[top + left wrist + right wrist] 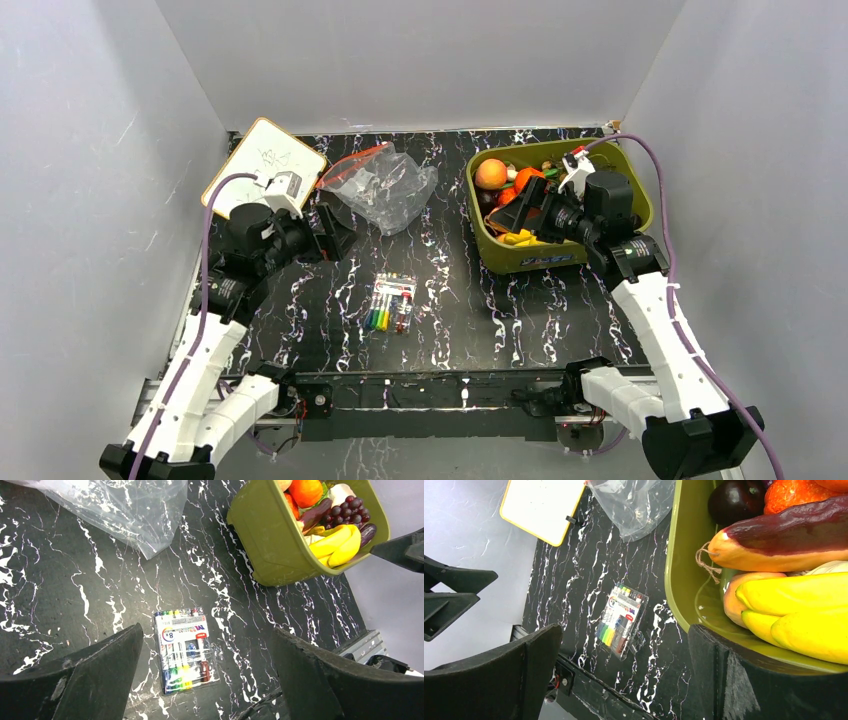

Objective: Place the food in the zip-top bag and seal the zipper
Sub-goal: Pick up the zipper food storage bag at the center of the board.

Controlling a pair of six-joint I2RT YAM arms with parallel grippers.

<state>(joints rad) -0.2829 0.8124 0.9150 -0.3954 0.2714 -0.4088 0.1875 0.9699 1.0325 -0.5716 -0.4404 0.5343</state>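
One clear flat pack of coloured markers (391, 304) lies nearest, mid-front on the black white-veined marble tabletop (300, 320), apart from everything else. Two arms.

The left pincer (338, 235) hangs above the tabletop just near-left of the bag. Its jaws are spread wide with nothing between them. Its wrist view looks down on the markers between two black fingers (90, 680).

The right pincer (520, 200) hangs over the near-left part of one olive-green plastic bin (640, 195), also wide apart and gripping nothing. Whether a finger touches the bin rim I cannot tell.

The toy food (490, 173) sits piled in that bin:
- a yellow banana bunch (794, 610)
- a dark purple grape cluster (345, 511)
- a long purple-and-orange vegetable (784, 535)
- a round dark plum (736, 500)
- orange fruits

The pile overlaps, so the exact count is unclear.

One clear crinkly zip-top bag (385, 185) lies crumpled at back centre-left, well apart from the bin. Its red-orange zipper strip (350, 165) runs along the left edge.

Farthest left, one yellow-framed whiteboard (262, 160) sits just beside the bag.
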